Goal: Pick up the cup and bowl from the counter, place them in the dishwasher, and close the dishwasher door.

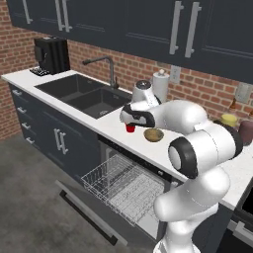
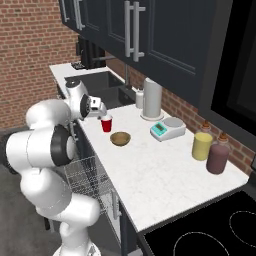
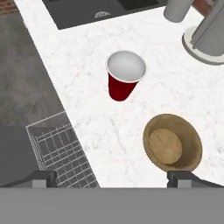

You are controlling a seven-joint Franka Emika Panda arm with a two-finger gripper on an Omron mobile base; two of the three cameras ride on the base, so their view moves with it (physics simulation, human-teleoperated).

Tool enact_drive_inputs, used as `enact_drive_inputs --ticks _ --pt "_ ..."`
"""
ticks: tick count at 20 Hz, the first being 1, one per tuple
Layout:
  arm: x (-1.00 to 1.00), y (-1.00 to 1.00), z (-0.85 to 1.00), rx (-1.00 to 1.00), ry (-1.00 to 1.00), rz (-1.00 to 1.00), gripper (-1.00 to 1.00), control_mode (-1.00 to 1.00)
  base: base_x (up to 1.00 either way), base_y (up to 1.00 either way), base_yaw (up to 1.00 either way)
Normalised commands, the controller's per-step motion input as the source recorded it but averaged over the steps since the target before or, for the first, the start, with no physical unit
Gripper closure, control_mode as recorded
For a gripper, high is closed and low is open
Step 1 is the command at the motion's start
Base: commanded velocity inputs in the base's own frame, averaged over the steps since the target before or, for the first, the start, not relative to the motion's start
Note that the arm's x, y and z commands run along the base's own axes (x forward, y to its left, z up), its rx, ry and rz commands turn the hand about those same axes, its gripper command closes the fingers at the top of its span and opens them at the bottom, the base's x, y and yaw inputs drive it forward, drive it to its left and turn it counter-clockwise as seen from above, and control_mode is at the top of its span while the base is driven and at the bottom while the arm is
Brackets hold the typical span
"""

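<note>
I have the two-finger gripper (image 3: 112,178) hovering with its jaws spread wide and nothing between them, above the small red tapered plastic cup (image 3: 122,82), which stands upright on the long white stone-like counter (image 3: 78,87) near the front edge. To grasp well, I should centre over the cup's rim and come straight down. The shallow tan wooden bowl (image 3: 173,145) sits just beside it, so I must keep the fingers off it. Below, the dishwasher's wire rack (image 1: 123,185) is pulled out over the lowered dark door (image 1: 86,210).
</note>
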Motion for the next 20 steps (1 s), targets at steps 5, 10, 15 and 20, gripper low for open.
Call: enact_drive_inputs --ticks 5,10,15,20 --pt "0.71 0.04 -0.19 -0.02 0.02 0.01 -1.00 -1.00 0.00 0.00 0.00" --pt "0.46 0.06 -0.09 -0.02 0.10 0.00 -1.00 -1.00 0.00 0.00 0.00" --pt "0.48 0.13 -0.19 -0.04 0.08 0.00 -1.00 -1.00 0.00 0.00 0.00" --pt "0.44 0.06 -0.16 -0.03 0.04 0.00 -1.00 -1.00 0.00 0.00 0.00"
